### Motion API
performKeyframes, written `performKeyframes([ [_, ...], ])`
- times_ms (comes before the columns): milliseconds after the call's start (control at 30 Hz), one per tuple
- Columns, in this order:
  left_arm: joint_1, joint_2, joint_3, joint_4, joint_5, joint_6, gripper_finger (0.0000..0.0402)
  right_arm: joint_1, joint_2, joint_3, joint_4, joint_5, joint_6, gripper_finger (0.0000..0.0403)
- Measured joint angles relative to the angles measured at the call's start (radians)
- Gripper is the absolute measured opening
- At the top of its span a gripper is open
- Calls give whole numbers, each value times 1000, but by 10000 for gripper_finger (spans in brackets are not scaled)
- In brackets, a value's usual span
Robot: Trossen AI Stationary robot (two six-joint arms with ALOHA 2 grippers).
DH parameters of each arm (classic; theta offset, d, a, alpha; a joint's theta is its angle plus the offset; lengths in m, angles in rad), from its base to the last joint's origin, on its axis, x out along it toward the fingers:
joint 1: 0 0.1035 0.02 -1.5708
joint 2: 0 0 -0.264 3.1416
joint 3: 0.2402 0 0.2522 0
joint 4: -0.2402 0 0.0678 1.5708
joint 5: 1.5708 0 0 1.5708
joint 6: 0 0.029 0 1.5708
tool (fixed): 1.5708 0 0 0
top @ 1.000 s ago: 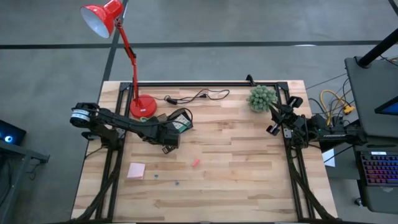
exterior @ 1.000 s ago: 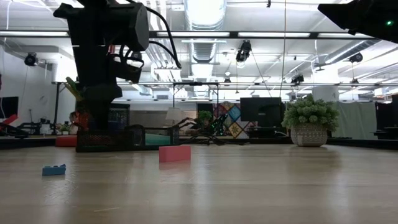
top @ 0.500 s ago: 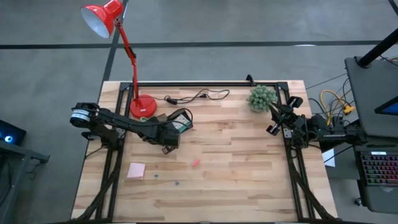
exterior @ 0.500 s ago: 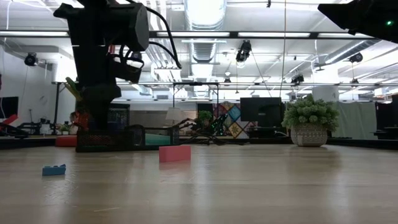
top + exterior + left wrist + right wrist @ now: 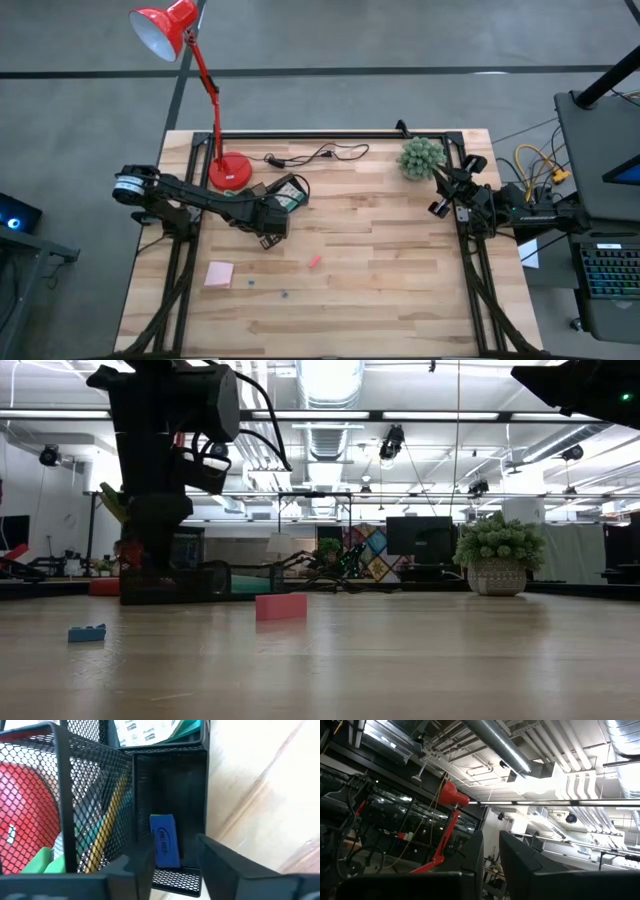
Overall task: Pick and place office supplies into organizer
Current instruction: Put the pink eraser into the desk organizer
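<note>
The black mesh organizer (image 5: 288, 194) stands at the table's far left, beside the red lamp base. My left gripper (image 5: 175, 856) hangs open over its end compartment, pointing steeply down; in the high view the wrist (image 5: 268, 220) covers it. A small blue block (image 5: 163, 840) stands on end on that compartment's floor, between and below the fingers. A yellow pencil (image 5: 109, 817) and something green show through the mesh of the neighbouring compartment. A pink sticky-note pad (image 5: 219, 273), a red piece (image 5: 314, 262) and tiny pieces (image 5: 284, 294) lie on the table. My right gripper (image 5: 491, 856) waits at the right edge, tipped upward, narrowly open.
The red lamp's base (image 5: 230, 172) stands close to the organizer's left, with its black cable (image 5: 318, 154) along the far edge. A green plant ball (image 5: 421, 157) sits at the far right. A blue brick (image 5: 87, 632) lies near the front. Bare wood fills the middle and right.
My left gripper has stayed over the organizer, and in the high view its outline has widened a little. The organizer has shifted slightly with its contents; nothing else on the table has moved.
</note>
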Motion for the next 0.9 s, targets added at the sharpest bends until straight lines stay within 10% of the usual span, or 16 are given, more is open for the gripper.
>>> performKeyframes([
  [900,0,1,56,1,8,79,176,0,0,0,0,0,0,52],
])
